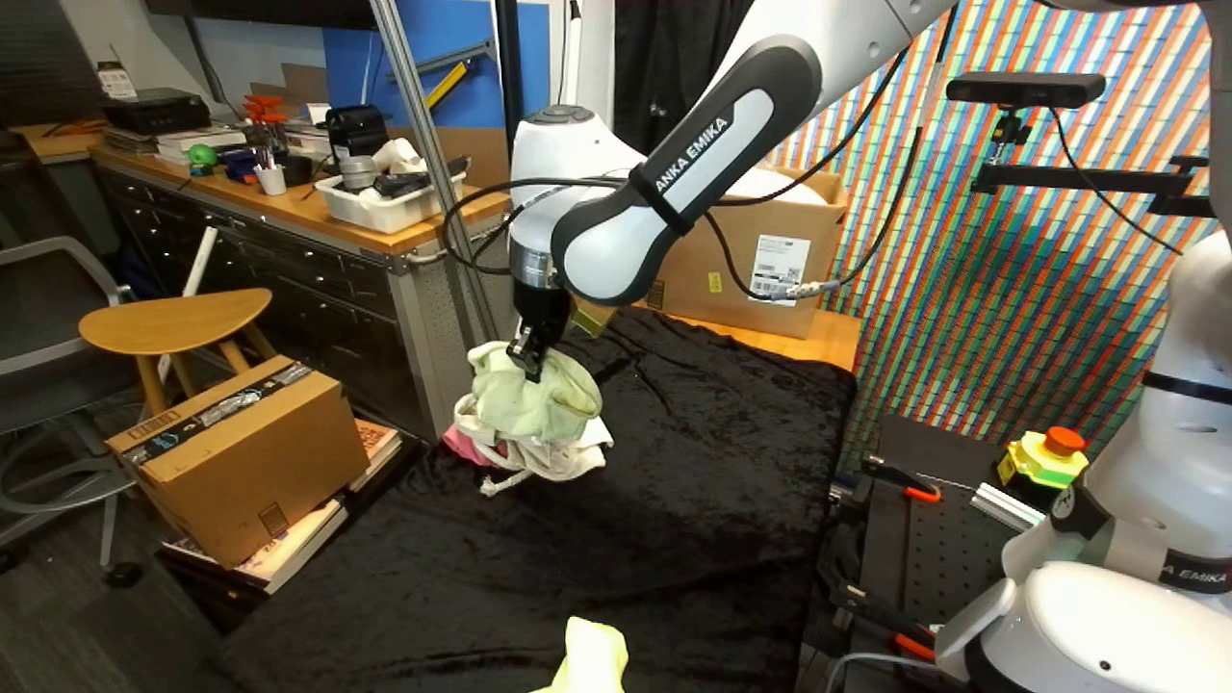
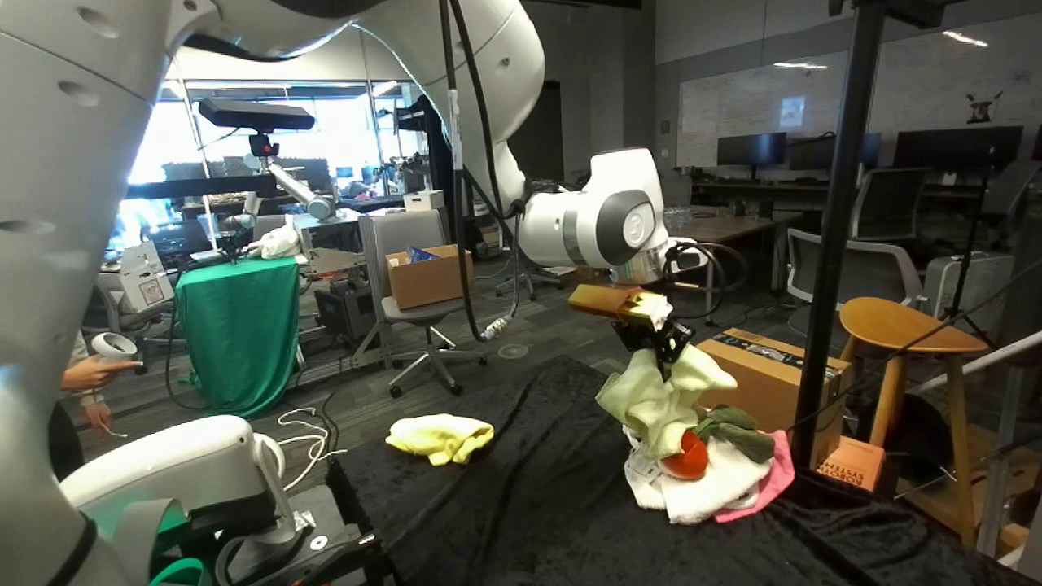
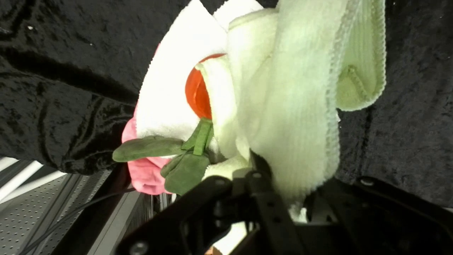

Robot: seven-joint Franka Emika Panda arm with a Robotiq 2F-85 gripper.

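Blk-draped tbl (image 1: 674, 549) holds yel rag (image 2: 440, 437) & wht/pink/grn cloth pile (image 2: 708, 492).

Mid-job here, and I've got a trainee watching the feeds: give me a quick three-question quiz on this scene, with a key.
1. True or false: the yellow cloth lies on the black covering, apart from the white cloth.

2. Multiple choice: which cloth is the pincer touching?
A) the pink cloth
B) the pale green cloth
C) the yellow cloth

3. Short answer: in the wrist view, what colour is the rounded object that the pale green cloth partly covers?

Key:
1. True
2. B
3. Red
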